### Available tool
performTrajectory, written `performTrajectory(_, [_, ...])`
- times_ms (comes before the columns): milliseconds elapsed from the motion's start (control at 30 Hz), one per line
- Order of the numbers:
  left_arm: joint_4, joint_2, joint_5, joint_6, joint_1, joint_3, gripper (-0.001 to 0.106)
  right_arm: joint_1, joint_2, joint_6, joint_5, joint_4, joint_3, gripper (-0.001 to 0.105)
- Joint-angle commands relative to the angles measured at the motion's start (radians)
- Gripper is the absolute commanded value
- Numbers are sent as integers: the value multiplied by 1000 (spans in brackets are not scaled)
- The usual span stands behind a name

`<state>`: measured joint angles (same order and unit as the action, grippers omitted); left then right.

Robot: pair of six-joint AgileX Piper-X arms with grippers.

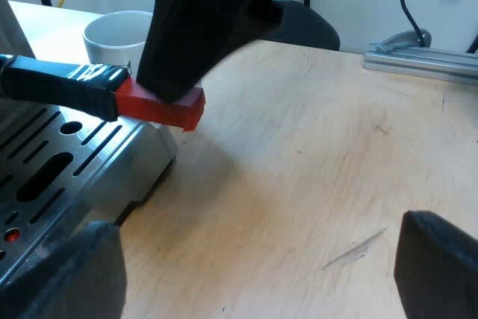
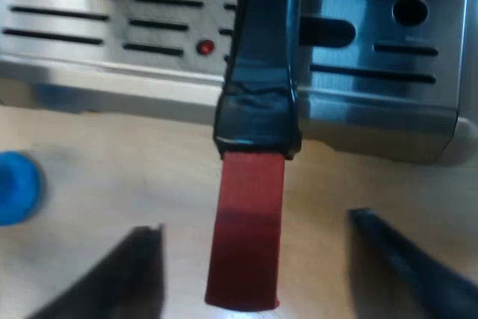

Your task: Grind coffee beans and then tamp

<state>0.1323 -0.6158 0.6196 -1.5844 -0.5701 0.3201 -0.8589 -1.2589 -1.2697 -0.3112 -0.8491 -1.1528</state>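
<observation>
Left wrist view: the left gripper (image 1: 254,274) hangs over the pale wooden surface (image 1: 328,155), jaws wide and holding nothing. The glossy black handle (image 1: 60,84) juts over the slotted steel drip tray (image 1: 67,155). The right gripper (image 1: 175,72) sits at its blocky red end (image 1: 175,110), near a white mug (image 1: 112,31).

Right wrist view: the jaws stand wide on either side of the red end, apart from it. A round blue tamper (image 2: 15,188) is nearby.

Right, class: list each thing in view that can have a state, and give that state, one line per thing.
Handle: sticking out from the machine's front, not clamped.
Right end effector: open, straddling the handle's red end.
Left end effector: open, holding nothing, over the table.
Mug: upright.
Blue tamper: on the table, not held.
</observation>
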Motion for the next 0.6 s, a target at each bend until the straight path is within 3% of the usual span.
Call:
performTrajectory(33, [-4,0,-3,11,-6,9,80,2,-14,-12,2,1,-11,61])
performTrajectory(200, [-4,0,-3,11,-6,9,80,2,-49,-14,2,29,-11,52])
performTrajectory(600, [-4,0,-3,11,-6,9,80,49,-122,-14,13,82,-9,52])
